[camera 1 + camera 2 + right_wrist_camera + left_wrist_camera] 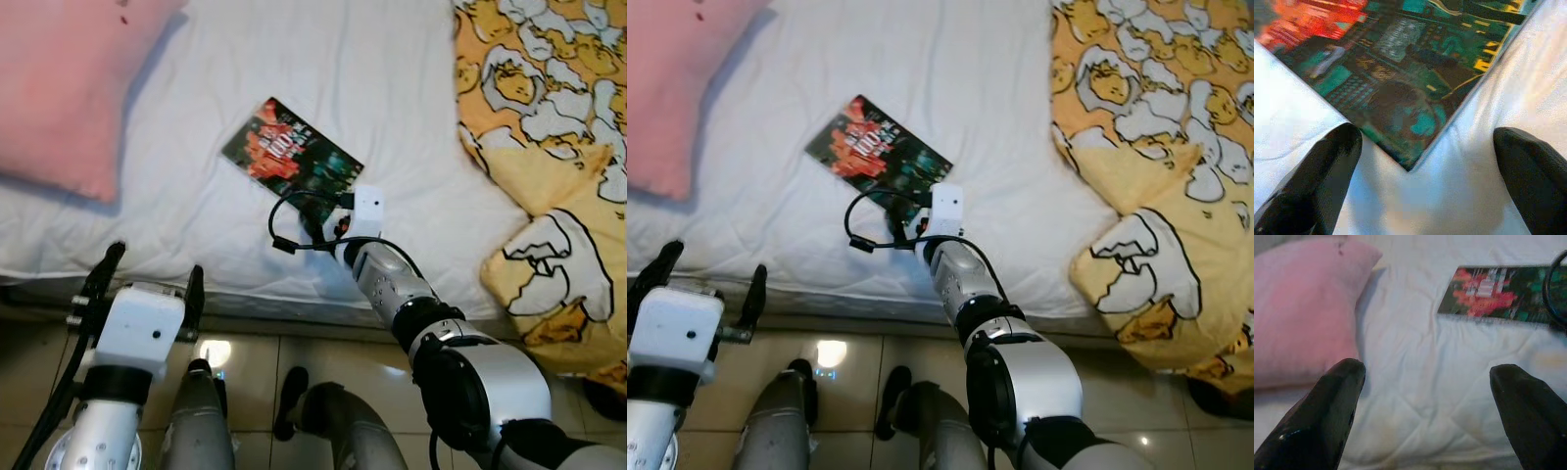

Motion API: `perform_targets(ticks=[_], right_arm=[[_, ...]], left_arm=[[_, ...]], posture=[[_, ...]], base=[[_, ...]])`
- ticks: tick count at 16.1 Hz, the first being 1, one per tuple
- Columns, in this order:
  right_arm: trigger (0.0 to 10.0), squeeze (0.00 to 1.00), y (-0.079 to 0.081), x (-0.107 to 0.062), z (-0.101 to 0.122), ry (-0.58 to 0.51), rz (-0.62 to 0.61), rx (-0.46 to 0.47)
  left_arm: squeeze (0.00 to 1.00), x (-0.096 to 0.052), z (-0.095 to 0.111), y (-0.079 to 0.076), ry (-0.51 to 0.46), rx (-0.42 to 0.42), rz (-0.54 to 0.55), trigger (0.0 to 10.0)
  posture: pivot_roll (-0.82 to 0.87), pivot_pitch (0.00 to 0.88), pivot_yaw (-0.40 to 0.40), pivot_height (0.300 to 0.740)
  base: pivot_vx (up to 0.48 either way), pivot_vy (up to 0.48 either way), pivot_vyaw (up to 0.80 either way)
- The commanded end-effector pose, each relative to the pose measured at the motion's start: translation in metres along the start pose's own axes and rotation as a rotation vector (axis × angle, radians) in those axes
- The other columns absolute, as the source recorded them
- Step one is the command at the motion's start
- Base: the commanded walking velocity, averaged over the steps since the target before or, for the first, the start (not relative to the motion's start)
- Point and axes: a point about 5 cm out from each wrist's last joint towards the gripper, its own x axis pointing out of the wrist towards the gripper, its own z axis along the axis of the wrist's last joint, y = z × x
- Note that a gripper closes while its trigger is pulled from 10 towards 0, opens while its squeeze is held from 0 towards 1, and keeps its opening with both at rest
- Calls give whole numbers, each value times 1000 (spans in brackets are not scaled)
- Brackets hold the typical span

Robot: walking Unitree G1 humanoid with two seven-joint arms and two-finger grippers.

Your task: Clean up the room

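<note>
Pillow (73,83), pink, at the bed's left. Left end effector (147,284) hovering at the mattress edge, fingers spread wide, nothing between them. Book (292,154), thin and glossy, lying flat mid-bed on the white sheet (411,108). Right end effector (1422,169) right at its near corner, fingers apart, straddling it. Looks light, bendy, slippery; best pinched at that corner. Yellow patterned blanket (549,147) bunched far right.

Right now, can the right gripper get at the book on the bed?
Probably yes. The right gripper is open at the book's near corner, with that corner between its fingers and nothing in the way. The book lies flat, so lifting its edge may be awkward.
</note>
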Motion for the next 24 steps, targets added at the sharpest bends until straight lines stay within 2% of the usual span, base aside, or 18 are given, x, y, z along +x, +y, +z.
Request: perform_targets(ticks=[1,2,3,8,9,11,12,13,14,16,17,18,19,20,21,22,23,24], right_arm=[[10000,0,57,4,-29,67,182,67],[10000,0,61,4,-30,67,201,73],[10000,0,82,3,-32,47,299,103],[10000,0,118,-4,-43,40,497,121],[10000,0,118,-6,-46,35,523,93],[10000,0,101,-9,-49,9,499,32],[10000,0,81,-11,-46,-22,445,6],[10000,0,47,-16,-37,-100,319,-89],[10000,0,18,-22,-28,-159,190,-178],[10000,0,-50,-50,-3,-287,-107,-255],[10000,0,-75,-65,0,-301,-236,-292],[10000,0,-99,-83,-4,-290,-346,-303],[10000,0,-114,-102,-9,-295,-420,-318],[10000,769,-120,-113,-14,-297,-450,-311],[10000,1000,-123,-127,-21,-306,-457,-310],[10000,1000,-121,-136,-29,-302,-451,-325],[10000,1000,-119,-141,-34,-299,-446,-338],[10000,1000,-117,-143,-36,-290,-448,-353]], left_arm=[[0,2,-4,-4,24,-3,-26,10000],[0,3,-4,-4,21,-3,-27,10000],[0,12,-5,-4,-1,19,-37,10000],[0,34,-14,-1,-19,35,-22,10000],[0,41,-15,-4,-30,34,-23,10000],[0,52,-17,-11,-48,13,-43,10000],[0,61,-18,-19,-58,-10,-66,10000],[0,72,-22,-29,-32,-111,-99,10000],[0,81,-25,-37,-1,-218,-116,10000],[0,99,-33,-56,79,-508,-127,10000],[0,104,-38,-62,103,-542,-131,10000],[0,109,-47,-71,134,-499,-161,10000],[0,112,-55,-76,146,-465,-180,10000],[0,112,-60,-75,150,-441,-181,10000],[0,112,-67,-72,161,-423,-171,10000],[0,113,-69,-67,152,-440,-167,10000],[51,116,-67,-66,134,-448,-184,10000],[0,120,-61,-71,98,-445,-213,10000]], posture=[[521,313,-278,728],[521,313,-278,728],[490,265,-277,728],[470,190,-278,728],[462,145,-279,728],[448,83,-271,728],[423,22,-258,728],[398,0,-243,728],[365,0,-226,728],[275,0,-181,728],[236,0,-161,728],[192,0,-137,728],[171,0,-112,728],[171,0,-112,728],[142,0,-81,728],[129,0,-71,728],[123,0,-62,728],[116,0,-56,728]], base=[[0,0,0],[0,0,0],[0,0,0],[0,0,0],[0,0,0],[0,0,0],[0,0,0],[0,0,0],[0,0,0],[0,0,0],[0,0,0],[0,0,0],[0,0,0],[0,0,0],[0,0,0],[292,-375,0],[341,-334,0],[371,-300,0]])
